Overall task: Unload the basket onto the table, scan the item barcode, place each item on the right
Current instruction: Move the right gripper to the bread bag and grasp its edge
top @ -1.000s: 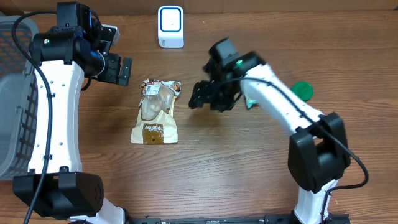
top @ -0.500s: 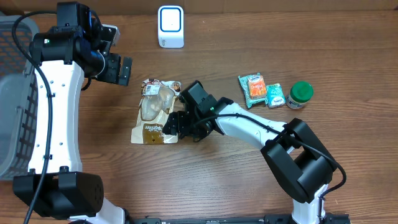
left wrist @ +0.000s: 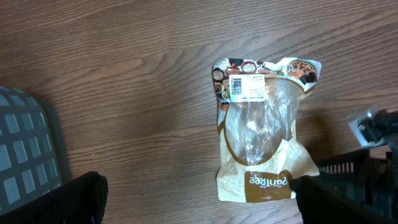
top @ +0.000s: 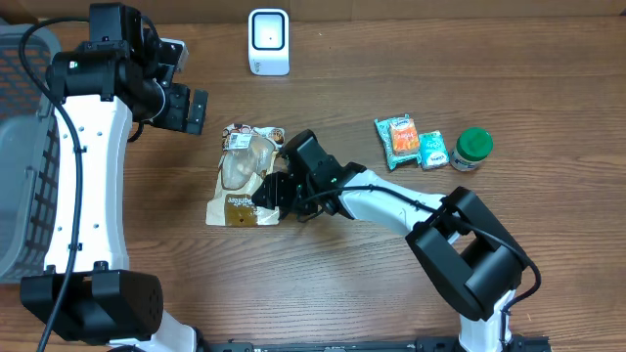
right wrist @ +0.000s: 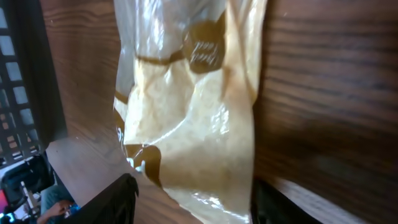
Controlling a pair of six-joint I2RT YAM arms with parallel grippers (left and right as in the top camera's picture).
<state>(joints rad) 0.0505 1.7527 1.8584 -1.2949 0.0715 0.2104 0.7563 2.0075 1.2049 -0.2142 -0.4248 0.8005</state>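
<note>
My right pincer [top: 277, 189] sits just left of the overhead frame's centre, at the lower right edge of the tan and brown plastic pouch with a clear window [top: 245, 181]. The pouch lies flat on the brown wooden table [top: 342, 293]. In my right wrist view the pouch [right wrist: 193, 106] fills the middle of the frame, glossy and crinkled. Its near edge lies between my two dark fingers [right wrist: 121, 199], which show at the bottom left and bottom right. The jaws stand partway apart with that edge between them; whether the pads press on the plastic I cannot tell.

My left pincer [top: 181, 106] hangs in the upper left of the overhead frame, up and left of the pouch and apart from it. Its jaws are spread wide and hold nothing. Its wrist view looks down on the pouch [left wrist: 264, 130], right of centre. The white barcode label [left wrist: 247, 87] faces up near the pouch's top edge, and my right pincer's black body shows at the frame's lower right.

Farther off, a white box-shaped scanner [top: 268, 41] stands at top centre, well apart from the pouch. An orange snack packet [top: 398, 140], a small teal packet [top: 433, 150] and a green-lidded jar [top: 472, 149] lie in a row at the right, close together. A grey mesh basket [top: 24, 196] takes the left edge.
</note>
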